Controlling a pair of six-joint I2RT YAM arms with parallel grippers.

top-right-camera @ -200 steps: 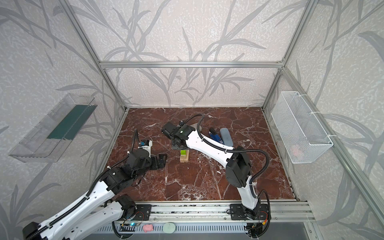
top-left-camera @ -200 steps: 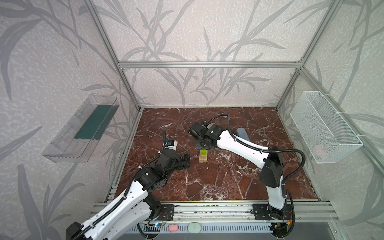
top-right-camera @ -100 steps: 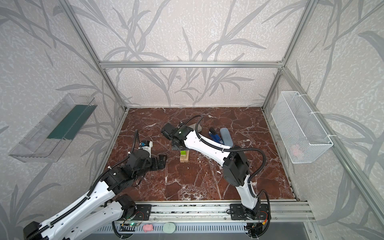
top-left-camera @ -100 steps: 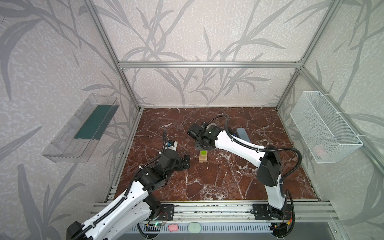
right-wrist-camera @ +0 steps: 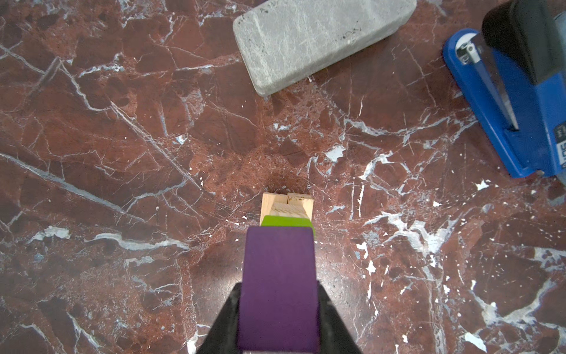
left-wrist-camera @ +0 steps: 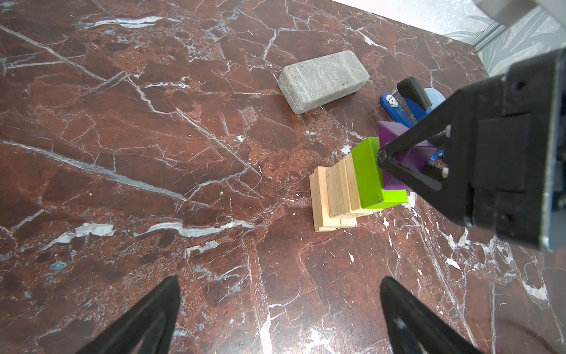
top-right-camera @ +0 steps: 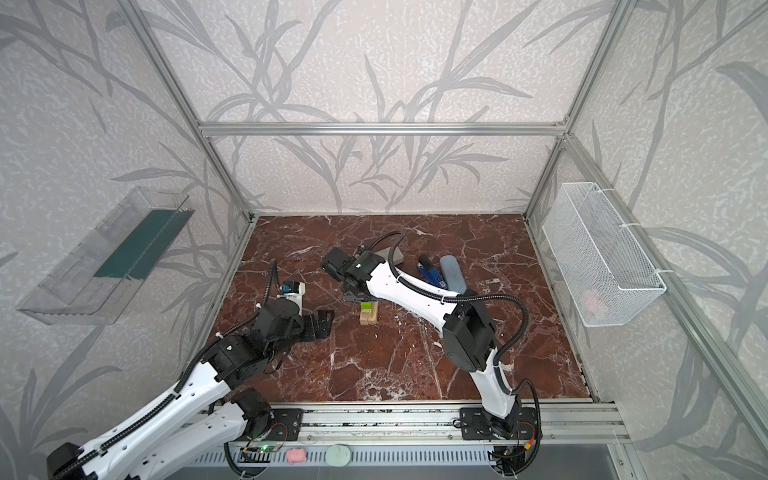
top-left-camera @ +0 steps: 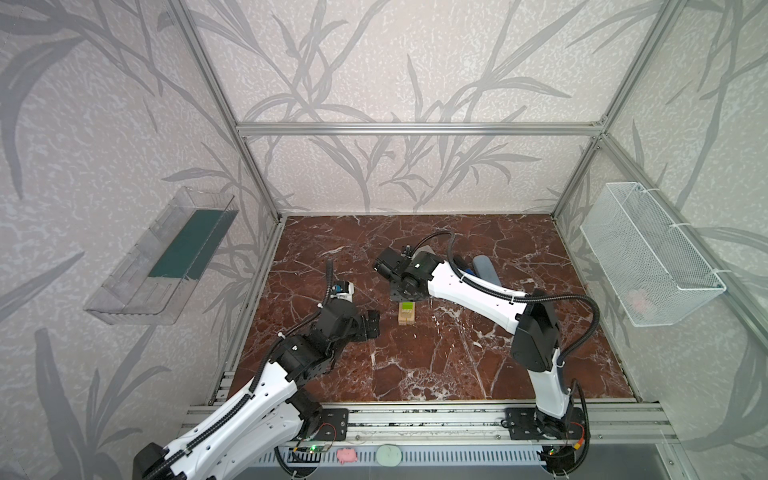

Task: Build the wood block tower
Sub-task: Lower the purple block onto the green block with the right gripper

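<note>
Tower (top-left-camera: pixel 406 312) of crossed pale blocks stands near the middle of the surface (left-wrist-camera: pixel 153 153), with the lime green block (left-wrist-camera: pixel 367 171) on its top layer. The right hand (right-wrist-camera: pixel 279 318) pinches the purple block (right-wrist-camera: pixel 278 275) by its long sides and holds it at the top of the green one, presumably as the next layer. I cannot tell whether it already rests there. The left hand (left-wrist-camera: pixel 280 285) hangs wide open and empty nearby, probably kept off the stack to avoid knocking it.
</note>
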